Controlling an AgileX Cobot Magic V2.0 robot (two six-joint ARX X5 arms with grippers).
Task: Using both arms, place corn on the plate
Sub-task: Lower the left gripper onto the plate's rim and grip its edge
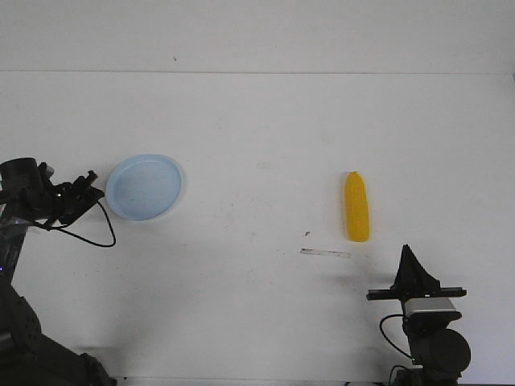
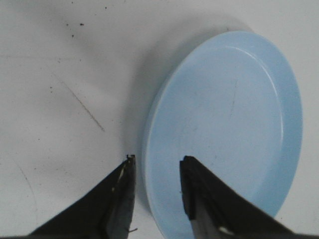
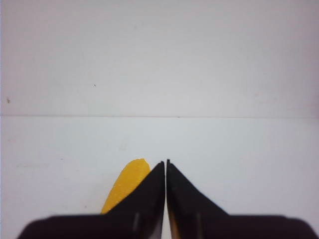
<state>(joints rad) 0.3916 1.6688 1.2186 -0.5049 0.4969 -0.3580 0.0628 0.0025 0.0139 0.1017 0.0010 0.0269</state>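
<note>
The yellow corn [image 1: 356,207] lies on the white table at the right, its tapered end pointing away from me. The pale blue plate [image 1: 145,186] lies flat at the left. My left gripper [image 1: 87,183] is at the plate's left edge. In the left wrist view, the left gripper [image 2: 158,160] is open, with the plate's [image 2: 229,109] rim between its fingers: one over the plate, one outside. My right gripper [image 1: 407,251] is shut and empty, on the near side of the corn. In the right wrist view, the right gripper [image 3: 166,161] partly hides the corn [image 3: 127,184].
A thin pale strip [image 1: 325,253] and a small dark speck [image 1: 306,233] lie on the table between the corn and my right arm. A black cable [image 1: 103,234] loops from the left arm. The table's far edge [image 1: 257,72] meets a white wall.
</note>
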